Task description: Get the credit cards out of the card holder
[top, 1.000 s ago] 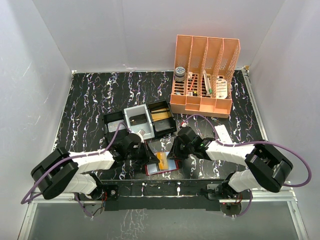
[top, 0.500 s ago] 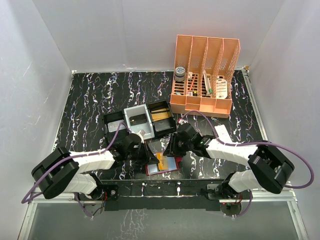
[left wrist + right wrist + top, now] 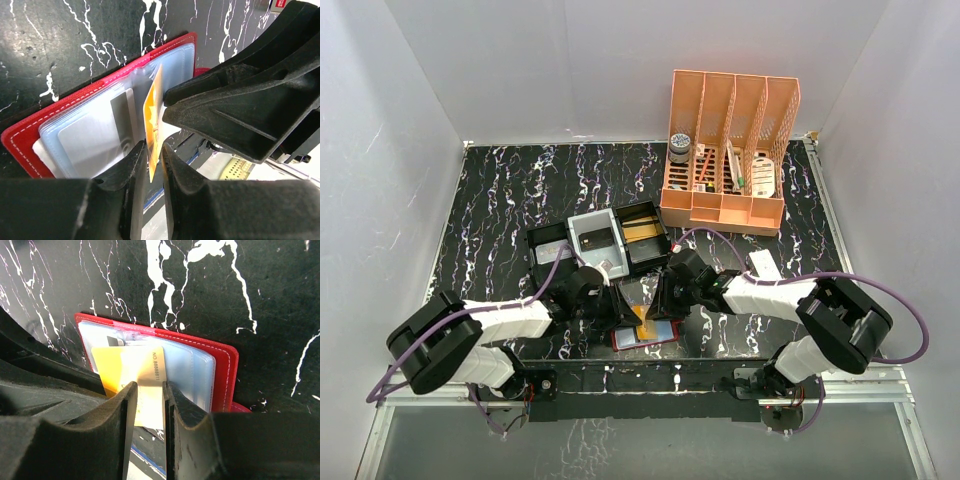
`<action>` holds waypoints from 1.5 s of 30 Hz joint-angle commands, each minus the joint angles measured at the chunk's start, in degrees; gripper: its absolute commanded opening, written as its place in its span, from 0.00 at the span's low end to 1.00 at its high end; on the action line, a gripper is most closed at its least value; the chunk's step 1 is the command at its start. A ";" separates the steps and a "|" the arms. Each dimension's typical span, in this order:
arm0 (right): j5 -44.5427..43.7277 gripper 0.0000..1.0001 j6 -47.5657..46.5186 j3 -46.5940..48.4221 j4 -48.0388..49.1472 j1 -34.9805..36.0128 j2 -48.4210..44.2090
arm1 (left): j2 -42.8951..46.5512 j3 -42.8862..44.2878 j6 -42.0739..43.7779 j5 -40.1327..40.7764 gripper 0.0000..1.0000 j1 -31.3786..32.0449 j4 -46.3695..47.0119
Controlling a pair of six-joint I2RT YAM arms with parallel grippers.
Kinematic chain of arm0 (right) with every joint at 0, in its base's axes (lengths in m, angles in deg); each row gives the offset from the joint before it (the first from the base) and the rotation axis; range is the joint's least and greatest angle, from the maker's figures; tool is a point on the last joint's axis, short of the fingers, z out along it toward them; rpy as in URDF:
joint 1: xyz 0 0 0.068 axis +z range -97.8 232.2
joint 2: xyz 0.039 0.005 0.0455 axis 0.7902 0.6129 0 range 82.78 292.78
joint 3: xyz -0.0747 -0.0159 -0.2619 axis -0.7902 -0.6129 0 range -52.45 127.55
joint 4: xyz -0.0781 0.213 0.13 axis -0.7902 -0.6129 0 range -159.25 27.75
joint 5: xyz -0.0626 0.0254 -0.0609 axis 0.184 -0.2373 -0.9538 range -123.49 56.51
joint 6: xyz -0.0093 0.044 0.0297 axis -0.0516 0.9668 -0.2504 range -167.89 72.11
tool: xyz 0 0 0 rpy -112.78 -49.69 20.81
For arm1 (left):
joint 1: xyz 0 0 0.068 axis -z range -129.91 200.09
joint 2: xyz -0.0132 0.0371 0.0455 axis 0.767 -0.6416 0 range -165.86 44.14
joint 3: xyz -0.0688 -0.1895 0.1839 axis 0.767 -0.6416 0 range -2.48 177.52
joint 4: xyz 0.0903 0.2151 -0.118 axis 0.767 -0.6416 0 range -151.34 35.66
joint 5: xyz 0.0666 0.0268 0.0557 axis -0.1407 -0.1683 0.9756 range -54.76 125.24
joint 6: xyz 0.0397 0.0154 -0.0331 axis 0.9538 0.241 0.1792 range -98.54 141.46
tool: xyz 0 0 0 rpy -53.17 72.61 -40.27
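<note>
Right hand (image 3: 656,303) now further left, at the orange card (image 3: 114,369).

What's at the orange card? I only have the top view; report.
Observer: In the left wrist view, the left end effector is slightly open around the orange card, which stands on edge.
Operator: Check the holder.
Observer: The holder lies open, clear sleeves showing.
Operator: Report other cards.
Observer: A grey card sits in a sleeve beside the orange one.
</note>
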 commanded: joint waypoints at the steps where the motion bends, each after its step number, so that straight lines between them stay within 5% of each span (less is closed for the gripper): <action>1: -1.82 0.25 -0.35 -0.12 -0.77 -0.07 -0.09 | -1.39 1.24 0.07 -2.31 0.18 0.18 3.23; 21: -3.38 0.25 -0.43 -0.15 -0.97 -0.07 -0.68 | -2.23 1.56 -0.12 -2.07 0.19 0.13 3.00; 35: -3.56 0.26 -0.21 -0.27 -0.71 -0.07 -0.87 | -1.13 1.28 0.19 -1.72 0.01 0.19 2.09; 45: -3.45 0.33 0.42 -1.04 1.17 -0.07 -3.23 | 1.07 1.23 0.77 -0.31 0.00 0.13 -1.05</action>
